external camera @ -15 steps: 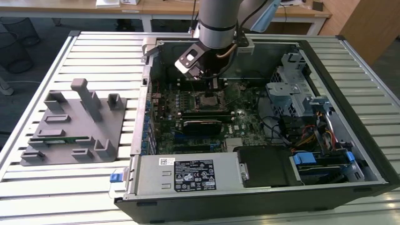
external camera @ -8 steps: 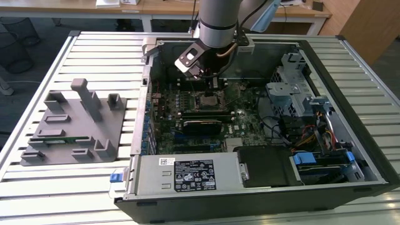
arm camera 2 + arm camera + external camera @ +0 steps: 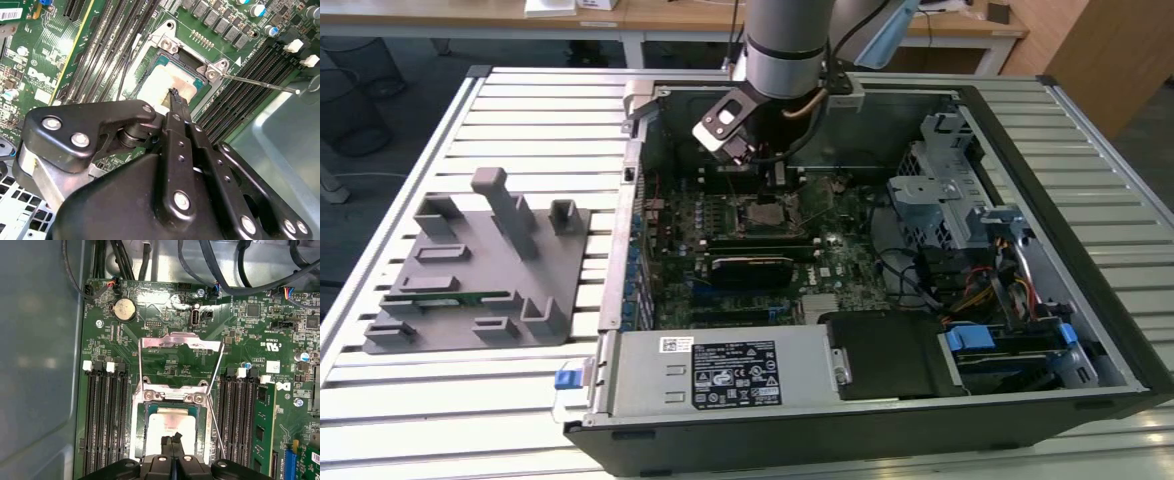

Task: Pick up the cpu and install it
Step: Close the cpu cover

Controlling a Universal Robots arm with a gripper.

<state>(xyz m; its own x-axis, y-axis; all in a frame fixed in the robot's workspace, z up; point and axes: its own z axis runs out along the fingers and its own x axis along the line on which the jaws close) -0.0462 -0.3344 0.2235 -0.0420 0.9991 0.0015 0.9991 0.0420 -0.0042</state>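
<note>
The cpu [image 3: 172, 421] lies flat in the open socket of the motherboard, its silver-grey top facing up; the second wrist view has the cpu [image 3: 159, 84] just beyond the fingertips. My gripper [image 3: 172, 440] hangs directly over it with the two thin black fingers pressed together and nothing between them. Their tips [image 3: 173, 93] sit at or just above the chip's top; I cannot tell whether they touch. In the exterior view the gripper [image 3: 779, 180] reaches down into the open computer case above the socket [image 3: 761, 212].
The socket's metal load plate [image 3: 180, 342] is flipped up and its wire lever [image 3: 260, 84] stands free. Memory slots flank the socket, one holding a module [image 3: 262, 425]. A grey fixture [image 3: 474, 265] with a green memory stick [image 3: 447, 297] lies on the exterior view's left. Case walls and drive cage [image 3: 947, 200] enclose the board.
</note>
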